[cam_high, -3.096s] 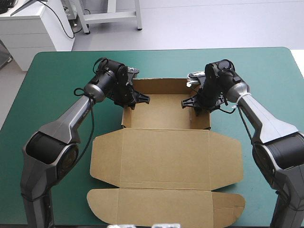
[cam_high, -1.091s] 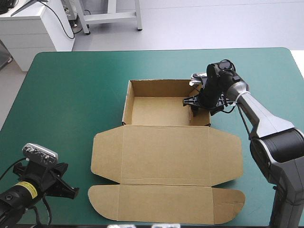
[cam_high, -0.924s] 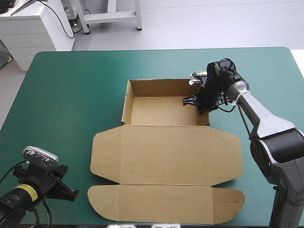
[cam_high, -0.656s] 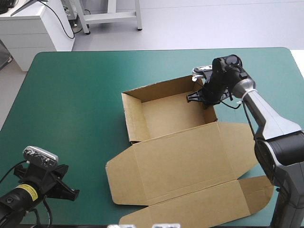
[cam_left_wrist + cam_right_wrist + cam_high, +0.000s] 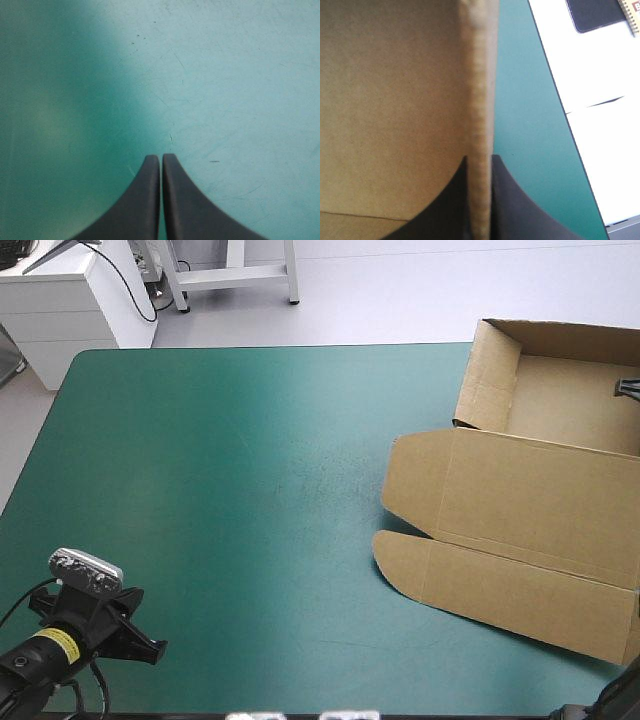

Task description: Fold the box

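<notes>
- Right gripper [image 5: 480, 161]: its black fingers [image 5: 451, 205] are pinched almost together on the top edge of a raised wall of the brown box [image 5: 390, 100], with one finger inside the tray and the other outside it.
- In the high view only a black tip of this gripper shows, inside the tray at the picture's right border.
- The box, an open tray, is held partly lifted at the far right corner of the table [image 5: 250, 348]. Its walls are up and its lid is open over the teal-green cover [image 5: 220, 500], reaching toward the near edge. Its right part runs out of sight.
- Left gripper [image 5: 161, 159]: closed to a single point and holding nothing, it sits over bare cover.
- It is at the table's near left corner, well apart from the box, with most of the tabletop between them.
</notes>
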Motion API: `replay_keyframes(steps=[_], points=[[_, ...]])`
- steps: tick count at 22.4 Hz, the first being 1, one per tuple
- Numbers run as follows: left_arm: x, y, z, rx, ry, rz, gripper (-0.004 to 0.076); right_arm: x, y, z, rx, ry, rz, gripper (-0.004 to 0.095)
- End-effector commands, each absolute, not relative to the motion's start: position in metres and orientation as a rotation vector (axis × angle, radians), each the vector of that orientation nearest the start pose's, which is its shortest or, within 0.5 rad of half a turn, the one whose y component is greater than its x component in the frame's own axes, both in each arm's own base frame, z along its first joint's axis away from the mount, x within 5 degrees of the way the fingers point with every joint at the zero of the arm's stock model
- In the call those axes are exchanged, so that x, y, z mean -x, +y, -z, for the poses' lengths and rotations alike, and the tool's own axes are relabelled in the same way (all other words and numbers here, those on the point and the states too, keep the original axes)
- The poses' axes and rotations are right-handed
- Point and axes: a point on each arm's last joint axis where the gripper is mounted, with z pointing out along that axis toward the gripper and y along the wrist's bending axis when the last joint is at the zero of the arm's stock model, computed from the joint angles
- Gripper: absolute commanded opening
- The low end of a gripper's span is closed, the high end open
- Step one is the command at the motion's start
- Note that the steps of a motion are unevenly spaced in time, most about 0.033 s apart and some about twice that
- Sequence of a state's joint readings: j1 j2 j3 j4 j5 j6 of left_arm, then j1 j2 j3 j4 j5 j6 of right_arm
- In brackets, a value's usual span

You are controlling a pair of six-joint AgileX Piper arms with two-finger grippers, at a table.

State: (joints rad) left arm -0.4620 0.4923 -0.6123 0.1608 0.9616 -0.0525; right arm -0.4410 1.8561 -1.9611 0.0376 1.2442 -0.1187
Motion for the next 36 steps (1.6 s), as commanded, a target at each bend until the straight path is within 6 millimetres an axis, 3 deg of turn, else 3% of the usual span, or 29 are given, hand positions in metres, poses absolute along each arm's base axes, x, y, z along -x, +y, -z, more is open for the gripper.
replay_keyframes(steps=[1, 3, 5, 10, 12, 13, 18, 20, 23, 24, 25, 26, 27, 28, 29, 31, 33, 36], points=[[-0.076, -0.025, -0.313, -0.502, 2.184, 0.079, 0.0001, -0.360, -0.188, -0.384, -0.475, 2.510, 0.083, -0.0020], [-0.076, -0.025, -0.313, -0.502, 2.184, 0.079, 0.0001, -0.366, -0.198, -0.363, -0.491, 2.577, 0.045, -0.0006], [-0.076, -0.025, -0.313, -0.503, 2.183, 0.076, 0.0001, -0.370, -0.200, -0.354, -0.484, 2.601, 0.046, 0.0066], [-0.077, -0.025, -0.314, -0.503, 2.183, 0.075, 0.0001, -0.370, -0.201, -0.354, -0.484, 2.603, 0.050, 0.0497], [-0.077, -0.025, -0.314, -0.503, 2.183, 0.075, 0.0001, -0.363, -0.198, -0.366, -0.480, 2.581, 0.082, 0.0656], [-0.077, -0.025, -0.314, -0.503, 2.183, 0.075, 0.0001, -0.359, -0.196, -0.374, -0.475, 2.563, 0.091, 0.0675], [-0.077, -0.025, -0.314, -0.503, 2.183, 0.075, 0.0001, -0.330, -0.174, -0.426, -0.438, 2.430, 0.084, 0.0671], [-0.077, -0.025, -0.314, -0.503, 2.183, 0.075, 0.0001, -0.315, -0.159, -0.448, -0.416, 2.359, 0.035, 0.0617], [-0.077, -0.025, -0.314, -0.503, 2.183, 0.075, 0.0001, -0.290, -0.133, -0.475, -0.354, 2.287, 0.013, 0.0370], [-0.077, -0.025, -0.314, -0.503, 2.183, 0.075, 0.0001, -0.273, -0.113, -0.487, -0.308, 2.261, 0.009, 0.0129], [-0.077, -0.025, -0.314, -0.503, 2.183, 0.075, 0.0001, -0.266, -0.102, -0.490, -0.273, 2.256, 0.005, 0.0035], [-0.077, -0.025, -0.314, -0.503, 2.183, 0.075, 0.0001, -0.253, -0.078, -0.493, -0.192, 2.247, -0.016, 0.0000], [-0.077, -0.025, -0.314, -0.503, 2.183, 0.075, -0.0001, -0.248, -0.068, -0.494, -0.151, 2.235, -0.025, 0.0000], [-0.077, -0.025, -0.314, -0.503, 2.183, 0.075, -0.0008, -0.235, -0.039, -0.499, -0.025, 2.182, -0.050, -0.0001], [-0.077, -0.025, -0.314, -0.503, 2.183, 0.075, -0.0008, -0.230, -0.025, -0.499, 0.043, 2.160, -0.068, -0.0002], [-0.076, -0.025, -0.316, -0.496, 2.157, 0.086, -0.0008, -0.197, 0.016, -0.503, 0.277, 2.075, -0.077, -0.0002], [-0.075, -0.025, -0.320, -0.481, 2.091, 0.114, -0.0008, -0.173, 0.031, -0.500, 0.381, 2.035, -0.070, -0.0002], [-0.067, -0.025, -0.314, -0.452, 2.028, 0.188, -0.0008, -0.147, 0.032, -0.483, 0.411, 2.022, -0.081, -0.0002]])
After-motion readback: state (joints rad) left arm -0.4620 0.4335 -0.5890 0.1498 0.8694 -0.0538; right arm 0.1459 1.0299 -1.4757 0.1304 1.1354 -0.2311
